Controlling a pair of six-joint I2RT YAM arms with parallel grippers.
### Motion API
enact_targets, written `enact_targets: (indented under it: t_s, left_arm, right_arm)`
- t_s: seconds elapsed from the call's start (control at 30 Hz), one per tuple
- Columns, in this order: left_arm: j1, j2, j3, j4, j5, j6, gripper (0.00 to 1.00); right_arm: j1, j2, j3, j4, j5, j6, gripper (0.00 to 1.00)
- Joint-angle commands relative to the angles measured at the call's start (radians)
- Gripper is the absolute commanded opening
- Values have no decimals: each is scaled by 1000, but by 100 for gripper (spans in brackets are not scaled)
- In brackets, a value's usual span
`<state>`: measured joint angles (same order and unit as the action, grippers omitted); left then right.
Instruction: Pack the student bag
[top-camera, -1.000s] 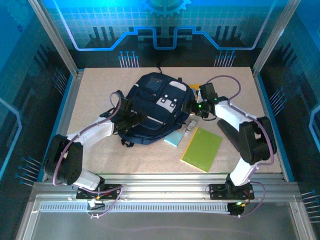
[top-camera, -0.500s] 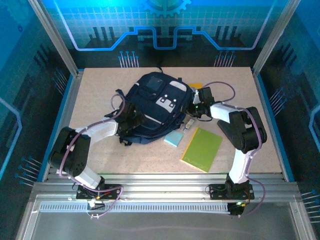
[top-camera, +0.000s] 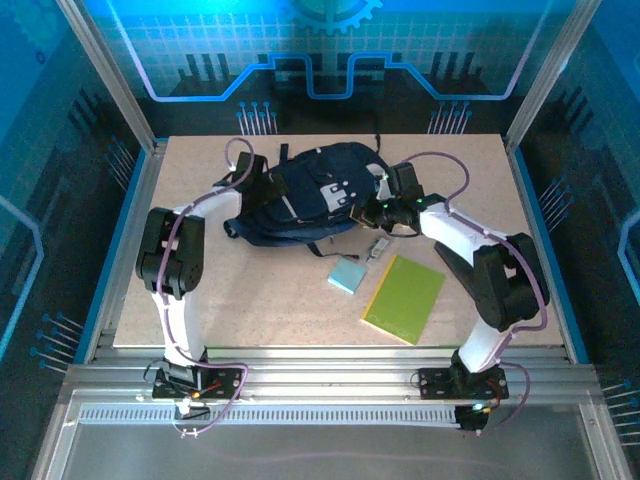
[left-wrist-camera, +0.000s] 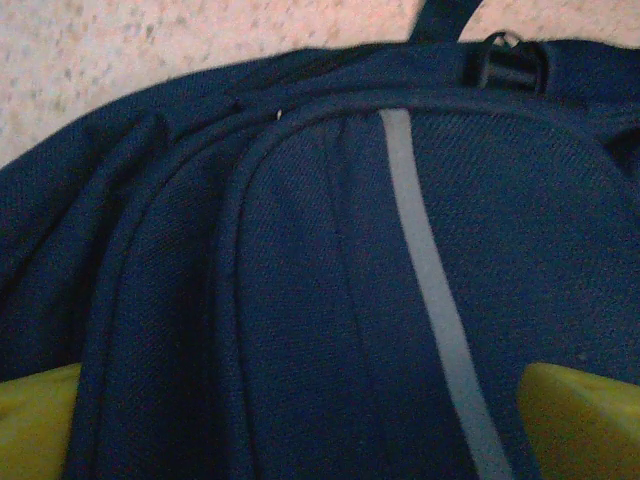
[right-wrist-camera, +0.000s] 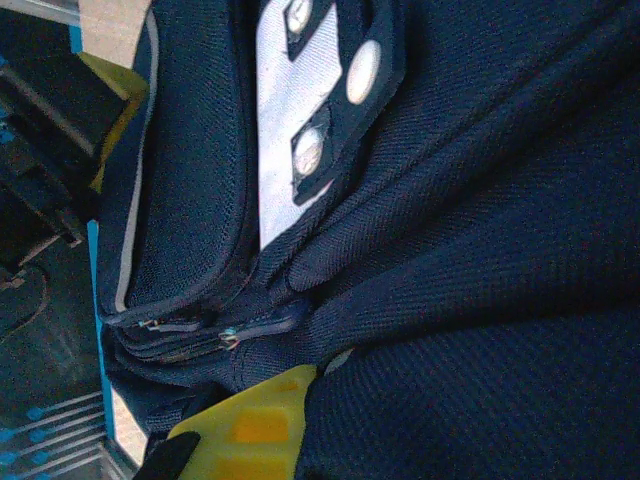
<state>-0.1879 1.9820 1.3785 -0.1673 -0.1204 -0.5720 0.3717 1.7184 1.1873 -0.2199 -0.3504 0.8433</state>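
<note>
**Top view with both wrist views: readying the student bag (top-camera: 312, 192) for packing.** The bag lies on the table (top-camera: 200, 300), with its pockets zipped as far as these views show. On the near side of the bag, toward its right end, wait a green book (top-camera: 404, 298) and a pale blue pad (top-camera: 348, 273). A small grey item (top-camera: 378, 247) lies just beside the bag, too small to identify.

*Step in hand (judged):* steady the bag and get a zip open.
- Pin the bag with one gripper while the other does the work.
- Go for the zip pulls (right-wrist-camera: 230, 335), below the white snap patch (right-wrist-camera: 290, 120), rather than loose cloth.
- Draw along the zip line, so that the bag does not drag over the book and pad beside it.

*Right gripper (top-camera: 384, 205):* at the bag's right flank, jaws closed tight. A fold of navy fabric appears pinched against its yellow finger (right-wrist-camera: 262, 418).

*Left gripper (top-camera: 266, 182):* at the bag's left end, jaws spread to their widest. Its yellow fingertips (left-wrist-camera: 585, 420) stand on either side of the panel bearing the grey stripe (left-wrist-camera: 430, 290). It is close over the fabric and grips nothing; you cannot tell whether it touches.
</note>
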Motion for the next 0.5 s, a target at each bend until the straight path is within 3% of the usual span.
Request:
enact_targets:
  t_s: [0.0, 0.2, 0.47]
  left_arm:
    - [-11, -51, 64, -75, 103, 122, 99]
    - [-28, -268, -22, -197, 234, 188, 99]
    - [-183, -536, -144, -263, 217, 192, 99]
  right_arm:
    - [43, -26, 89, -20, -31, 108, 0]
    - [44, 22, 153, -23, 2, 269, 0]
    - [62, 61, 220, 21, 59, 398, 0]
